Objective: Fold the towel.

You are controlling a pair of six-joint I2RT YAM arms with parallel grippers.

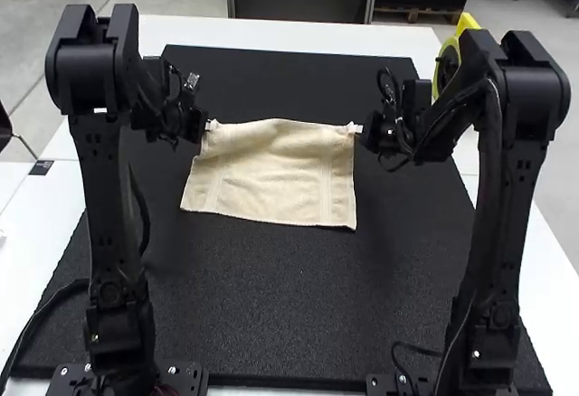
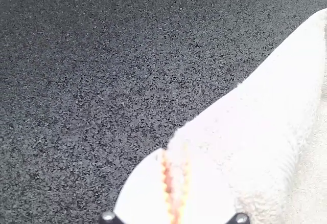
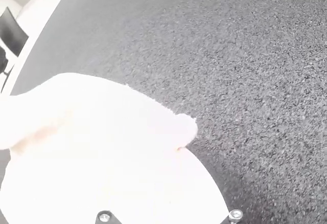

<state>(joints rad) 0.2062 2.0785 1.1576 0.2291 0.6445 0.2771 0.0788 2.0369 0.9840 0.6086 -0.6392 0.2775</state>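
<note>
The cream towel [image 1: 271, 174] is spread between both arms, its near edge low over the mat and its far edge raised and slightly wavy. My left gripper [image 1: 211, 126] is shut on the far left corner. Seen from the left wrist, the gripper [image 2: 175, 188] has its orange pads pressed together with towel [image 2: 276, 106] between them. At the far right corner, my right gripper [image 1: 356, 128] pinches the cloth. In the right wrist view, the gripper [image 3: 176, 183] is washed out in white, and a small tip of the towel [image 3: 186, 130] pokes out past its fingers.
A black mat [image 1: 262, 306] lies beneath the towel on the white table [image 1: 298, 33]. Behind the right arm, a yellow round object [image 1: 450, 57] stands near the table's right side. Mat surface extends in front of the towel and beyond it.
</note>
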